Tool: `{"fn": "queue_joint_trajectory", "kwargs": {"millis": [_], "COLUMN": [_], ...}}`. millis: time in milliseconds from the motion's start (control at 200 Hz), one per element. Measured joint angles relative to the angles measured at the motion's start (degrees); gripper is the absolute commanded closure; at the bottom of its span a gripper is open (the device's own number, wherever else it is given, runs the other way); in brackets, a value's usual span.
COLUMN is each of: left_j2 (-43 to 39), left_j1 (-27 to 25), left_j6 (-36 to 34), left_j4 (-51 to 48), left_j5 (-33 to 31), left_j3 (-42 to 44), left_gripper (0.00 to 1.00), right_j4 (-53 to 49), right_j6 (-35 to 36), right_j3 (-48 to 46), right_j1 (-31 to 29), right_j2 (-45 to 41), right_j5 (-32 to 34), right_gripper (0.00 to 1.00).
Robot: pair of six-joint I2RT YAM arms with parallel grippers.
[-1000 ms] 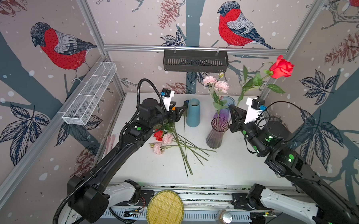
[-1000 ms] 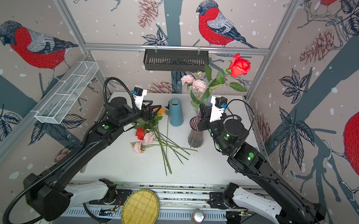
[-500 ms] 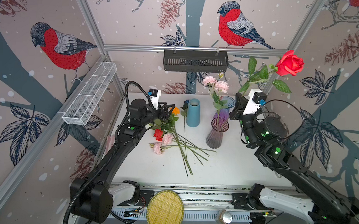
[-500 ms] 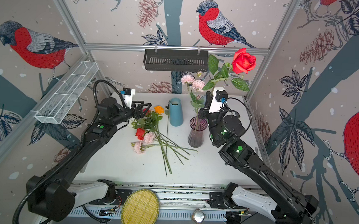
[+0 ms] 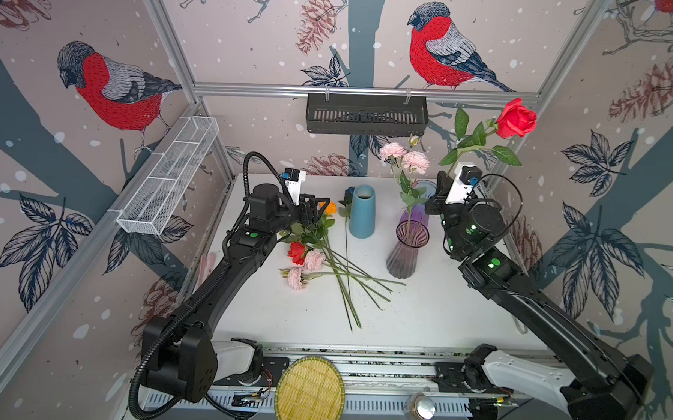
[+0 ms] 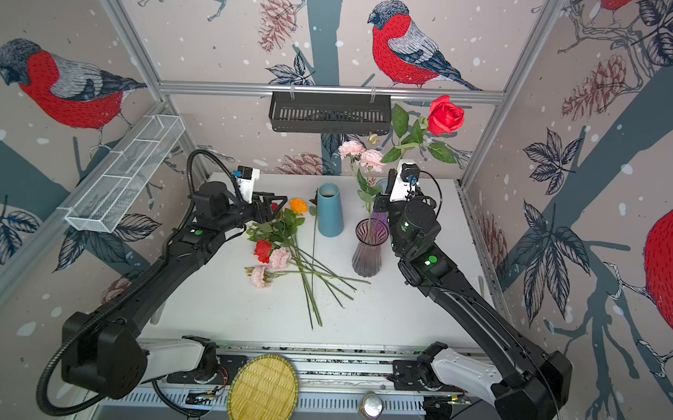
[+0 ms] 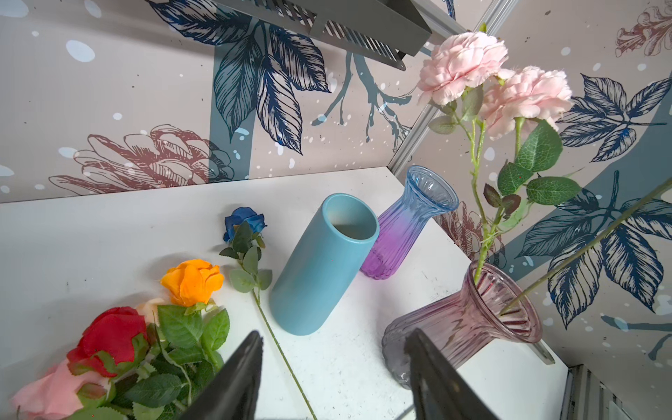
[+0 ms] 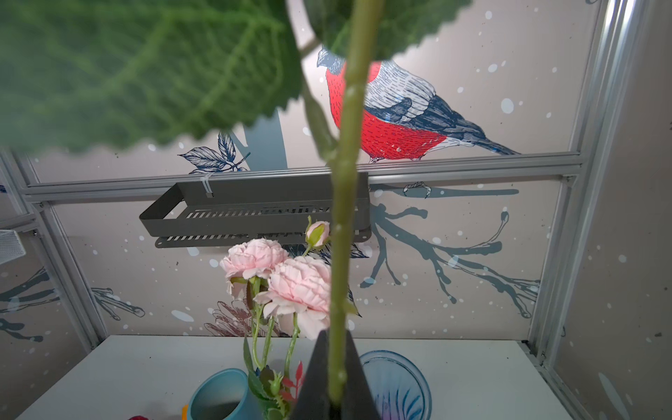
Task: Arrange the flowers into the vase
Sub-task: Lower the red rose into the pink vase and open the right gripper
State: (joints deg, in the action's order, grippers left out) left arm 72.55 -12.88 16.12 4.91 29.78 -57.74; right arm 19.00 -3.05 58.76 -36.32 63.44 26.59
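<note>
My right gripper (image 5: 440, 181) (image 6: 386, 184) (image 8: 336, 367) is shut on the green stem (image 8: 345, 189) of a red rose (image 5: 516, 118) (image 6: 445, 115), held high by the back right post. In the left wrist view that stem (image 7: 582, 251) slants down into the mouth of the pink-purple glass vase (image 5: 407, 249) (image 6: 369, 247) (image 7: 469, 327). The vase also holds pink peonies (image 5: 405, 157) (image 7: 462, 62). Several flowers (image 5: 305, 256) (image 6: 274, 255) lie piled on the table. My left gripper (image 5: 321, 207) (image 6: 277, 205) (image 7: 334, 334) hovers open over their leaves, holding nothing.
A blue ceramic vase (image 5: 362, 212) (image 7: 323, 269) and a blue-purple glass vase (image 7: 411, 222) stand behind the pile. A black shelf (image 5: 366, 113) hangs on the back wall and a wire basket (image 5: 168, 176) on the left wall. A woven yellow plate (image 5: 309, 393) lies at the front rail.
My right gripper has moved with the red rose; the bloom swung right, then back left. My left arm has shifted slightly to the left over the pile.
</note>
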Motion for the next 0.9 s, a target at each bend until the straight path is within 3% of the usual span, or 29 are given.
{"fn": "queue_joint_trajectory", "kwargs": {"millis": [175, 275, 340, 590, 901], "left_j2": [0.37, 0.92, 1.33, 2.34, 4.94], "left_j1": [0.0, 0.0, 0.0, 0.39, 0.63], "left_j6": [0.0, 0.02, 0.02, 0.02, 1.05], "left_j4": [0.04, 0.24, 0.28, 0.42, 0.72], "left_j5": [0.0, 0.04, 0.04, 0.28, 3.08], "left_j3": [0.11, 0.26, 0.28, 0.28, 0.22], "left_gripper": [0.37, 0.37, 0.37, 0.37, 0.42], "right_j4": [0.26, -0.22, -1.27, -5.27, -15.28], "right_j6": [-3.41, -6.01, -6.73, -10.4, -16.06], "right_j3": [-0.92, -1.46, -1.79, -5.11, -7.69], "right_j1": [-0.09, -0.2, -0.2, -0.26, -0.55], "right_j2": [2.38, 2.6, 2.58, -2.73, -10.58], "right_j5": [-1.97, -1.38, -0.79, 4.11, 6.82], "right_gripper": [0.83, 0.37, 0.22, 0.12, 0.16]}}
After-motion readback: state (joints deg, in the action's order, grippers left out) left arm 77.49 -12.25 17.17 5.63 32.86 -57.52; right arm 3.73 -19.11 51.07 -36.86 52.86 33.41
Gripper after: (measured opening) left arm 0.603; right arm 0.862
